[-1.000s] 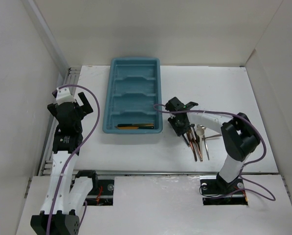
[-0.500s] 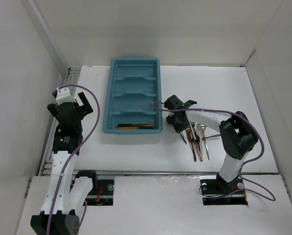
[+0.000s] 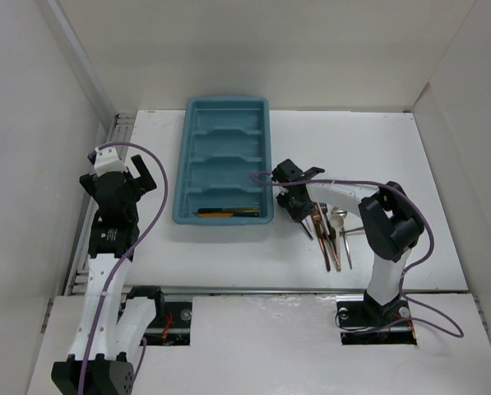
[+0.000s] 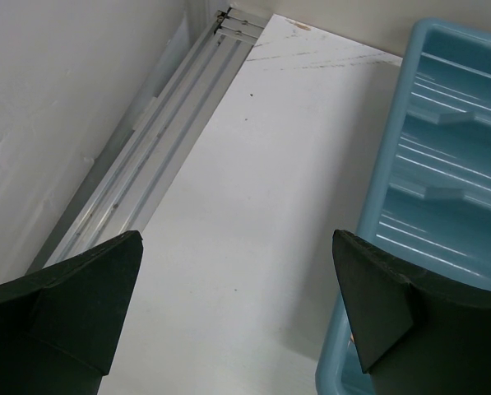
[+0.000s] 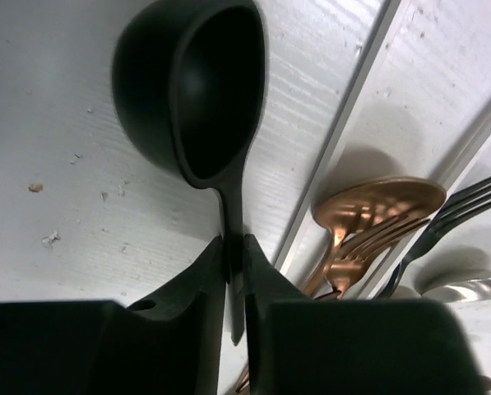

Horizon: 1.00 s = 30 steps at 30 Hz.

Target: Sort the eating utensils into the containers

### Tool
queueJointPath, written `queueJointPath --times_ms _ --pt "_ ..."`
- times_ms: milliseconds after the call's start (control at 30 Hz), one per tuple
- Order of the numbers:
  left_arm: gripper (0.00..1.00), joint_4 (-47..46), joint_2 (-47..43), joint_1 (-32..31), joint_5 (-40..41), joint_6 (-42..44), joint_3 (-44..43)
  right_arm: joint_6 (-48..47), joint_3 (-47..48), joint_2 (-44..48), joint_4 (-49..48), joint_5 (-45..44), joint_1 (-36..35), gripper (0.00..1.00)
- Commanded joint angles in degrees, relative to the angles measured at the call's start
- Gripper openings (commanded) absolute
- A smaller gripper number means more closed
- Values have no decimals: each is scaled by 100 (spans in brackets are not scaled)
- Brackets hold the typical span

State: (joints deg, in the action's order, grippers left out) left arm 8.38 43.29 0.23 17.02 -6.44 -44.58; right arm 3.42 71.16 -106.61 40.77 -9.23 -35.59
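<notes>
I see the white tabletop (image 3: 377, 156) with the teal tray (image 3: 226, 102) lying left of centre. Three of its crosswise slots look bare to me. The nearest one holds two dark and gold utensils (image 3: 227, 212) lying lengthwise in the slot.

My left hand (image 4: 229, 313) hangs over bare tabletop just left of the tray, its fingers spread wide with nothing between them.

My right hand (image 5: 233, 255) sits just right of the tray's near corner, at the far end of the loose utensil pile (image 3: 331, 239). It is clamped on the thin neck of a black spoon (image 5: 192, 99), bowl facing the wrist camera.

Just beside it lie a copper spoon (image 5: 377, 202), a copper fork (image 5: 368, 243) overlapping it, a black fork (image 5: 455, 210) and a silver spoon (image 5: 467, 288).
</notes>
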Motion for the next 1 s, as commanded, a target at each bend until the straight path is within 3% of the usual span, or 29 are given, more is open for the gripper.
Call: queueJointPath --times_ms 0,33,67,233,433,567,733,833,967 --pt "100 -214 -31 83 74 37 2 -52 258 -18 -228 9 35 16" --pt "100 -214 -31 83 74 37 2 -52 258 -18 -228 9 35 12" --pt "100 -214 -31 83 74 37 2 -52 258 -18 -228 9 35 0" --pt "100 -214 -31 83 74 37 2 -52 478 420 -9 -114 35 0" --pt "100 -267 22 83 74 90 2 -112 1882 1265 -33 -614 -8 0" --pt "100 -372 75 83 74 90 2 -1970 2709 715 -930 -598 -605 0" --pt "100 -311 127 187 12 37 -113 -3548 4237 -833 -817 -220 -1107 0" --pt "100 -188 127 240 65 98 -218 -3893 4872 -1502 -518 271 -1187 10" --pt "100 -126 13 241 197 99 -218 -3893 4733 -1582 -465 1062 -1187 28"
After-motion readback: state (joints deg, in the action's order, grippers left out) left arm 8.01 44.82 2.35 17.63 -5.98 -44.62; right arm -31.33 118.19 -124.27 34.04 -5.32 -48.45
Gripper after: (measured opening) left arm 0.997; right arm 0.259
